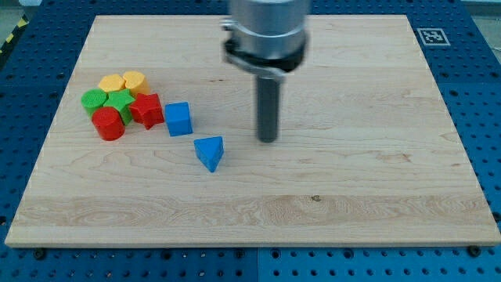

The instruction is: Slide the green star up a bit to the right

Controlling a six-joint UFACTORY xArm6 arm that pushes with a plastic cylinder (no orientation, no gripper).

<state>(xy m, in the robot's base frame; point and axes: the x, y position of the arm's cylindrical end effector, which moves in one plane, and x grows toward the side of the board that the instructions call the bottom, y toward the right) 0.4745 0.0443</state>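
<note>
The green star sits in a tight cluster at the view's left, between a green round block, a red cylinder and a red star. Two yellow blocks lie just above it. My tip rests on the board near the middle, far to the right of the green star and about 75 px right of the blue triangle. It touches no block.
A blue cube stands just right of the cluster, next to the red star. The wooden board lies on a blue perforated table. A marker tag sits at the board's top right corner.
</note>
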